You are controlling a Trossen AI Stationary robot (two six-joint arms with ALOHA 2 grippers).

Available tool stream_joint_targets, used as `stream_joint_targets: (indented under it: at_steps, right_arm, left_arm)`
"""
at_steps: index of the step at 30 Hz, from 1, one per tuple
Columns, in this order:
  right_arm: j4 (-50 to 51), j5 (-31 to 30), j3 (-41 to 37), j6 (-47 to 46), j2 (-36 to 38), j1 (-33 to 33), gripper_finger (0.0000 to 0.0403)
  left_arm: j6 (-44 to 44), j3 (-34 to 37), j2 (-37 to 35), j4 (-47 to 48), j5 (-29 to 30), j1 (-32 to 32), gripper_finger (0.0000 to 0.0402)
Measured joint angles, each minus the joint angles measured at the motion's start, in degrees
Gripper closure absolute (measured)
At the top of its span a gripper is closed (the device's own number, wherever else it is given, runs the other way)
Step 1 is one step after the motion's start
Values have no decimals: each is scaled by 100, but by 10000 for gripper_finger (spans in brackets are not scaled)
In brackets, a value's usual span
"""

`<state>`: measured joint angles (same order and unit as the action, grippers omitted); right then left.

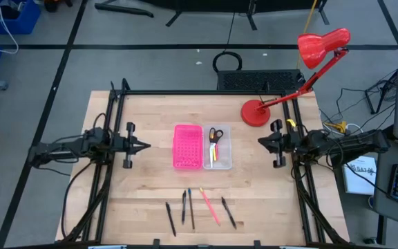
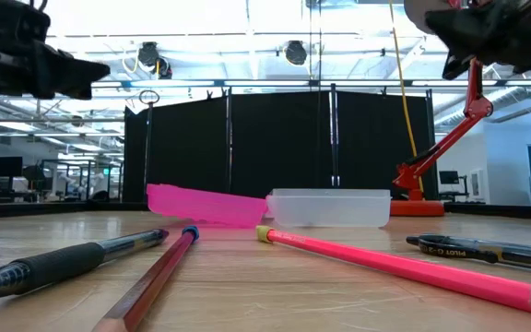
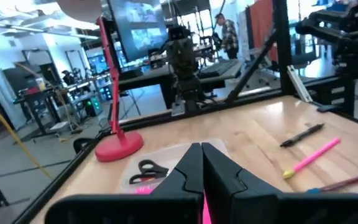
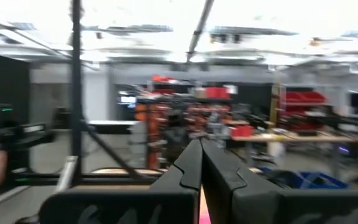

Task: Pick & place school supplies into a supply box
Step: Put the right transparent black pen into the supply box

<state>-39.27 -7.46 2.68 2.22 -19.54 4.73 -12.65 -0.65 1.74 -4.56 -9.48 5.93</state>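
The clear supply box [image 1: 218, 147] stands mid-table and holds black-handled scissors [image 1: 215, 135] plus a pink and a yellow pen [image 1: 212, 156]. A bright pink perforated panel [image 1: 187, 146] lies against the box's left side. Several loose pens and pencils lie near the table's near edge: black ones [image 1: 171, 218] [image 1: 228, 212] and a pink pencil [image 1: 209, 205]. My left gripper [image 1: 147, 146] hovers shut to the left of the panel. My right gripper [image 1: 260, 142] hovers shut to the right of the box. The left wrist view shows the scissors [image 3: 148, 168] and the pink pencil [image 3: 312, 155].
A red desk lamp stands with its base [image 1: 256, 112] on the table's far right, and its arm slants up over the right side. Black frame rails [image 1: 112, 124] run along both table sides. Bare wood [image 1: 150, 187] lies between the box and the loose pens.
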Motion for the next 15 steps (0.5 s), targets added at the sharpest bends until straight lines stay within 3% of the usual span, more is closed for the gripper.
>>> stream_joint_targets:
  at_steps: [4,8,12,15]
  right_arm:
    - [54,-538,0,46,-87,-2,403]
    - [245,-1326,43,-209,-230,-3,403]
    - [883,-567,678,-1119,-687,335,403]
    - [949,-745,1385,-1188,-1414,954,403]
  left_arm:
    - [66,7,59,131,-378,158,390]
    - [69,5,188,153,-398,193,387]
    - [73,5,218,162,-397,193,397]
    - [-4,3,257,172,-397,193,393]
